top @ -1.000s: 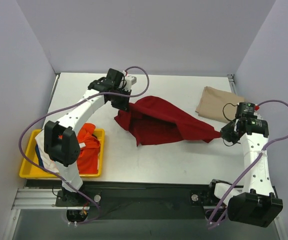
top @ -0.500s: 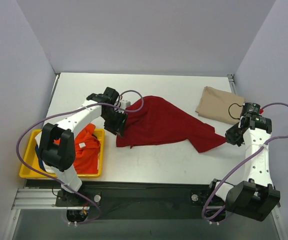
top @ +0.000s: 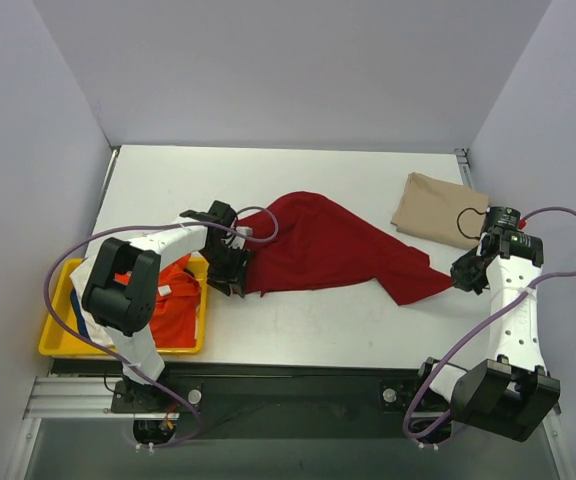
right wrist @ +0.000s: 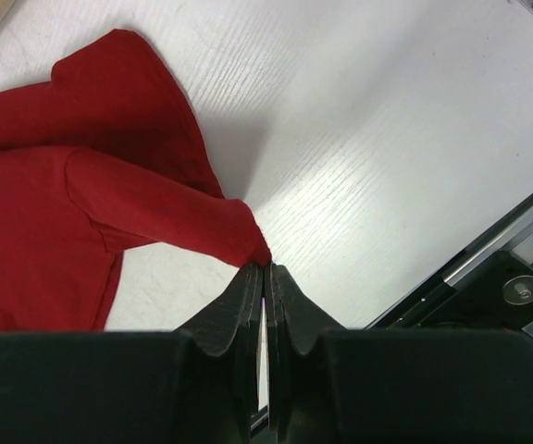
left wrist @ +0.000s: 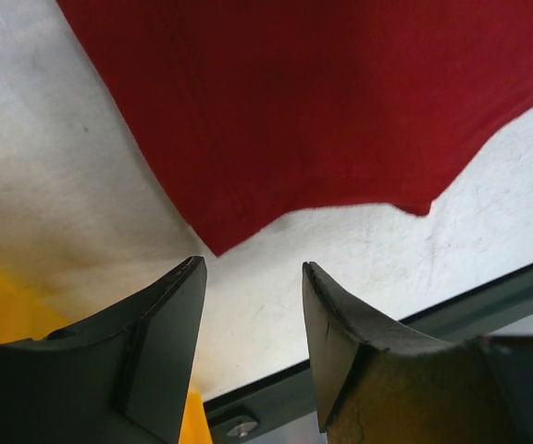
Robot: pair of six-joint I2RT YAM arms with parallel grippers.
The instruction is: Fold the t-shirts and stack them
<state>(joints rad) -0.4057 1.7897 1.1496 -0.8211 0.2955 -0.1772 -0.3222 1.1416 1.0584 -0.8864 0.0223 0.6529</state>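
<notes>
The table [top: 168, 190] carries the dark red shirt [top: 318, 250] across its middle, its long axis running from 9 o'clock to about 4 o'clock. The tan shirt [top: 433, 205] lies at 2 o'clock. My right gripper [right wrist: 265, 270] is clamped on the red shirt's 4 o'clock tip. My left gripper [left wrist: 253, 277] stands apart and empty — the shirt's 9 o'clock corner lies just ahead of its jaws, at 12 o'clock in the wrist view — so I judge it the nearer hand for that corner.

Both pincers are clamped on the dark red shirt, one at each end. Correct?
Only the right pincer is clamped on the dark red shirt; the left wrist view shows the left pincer open, the shirt's corner lying free ahead of it.
</notes>
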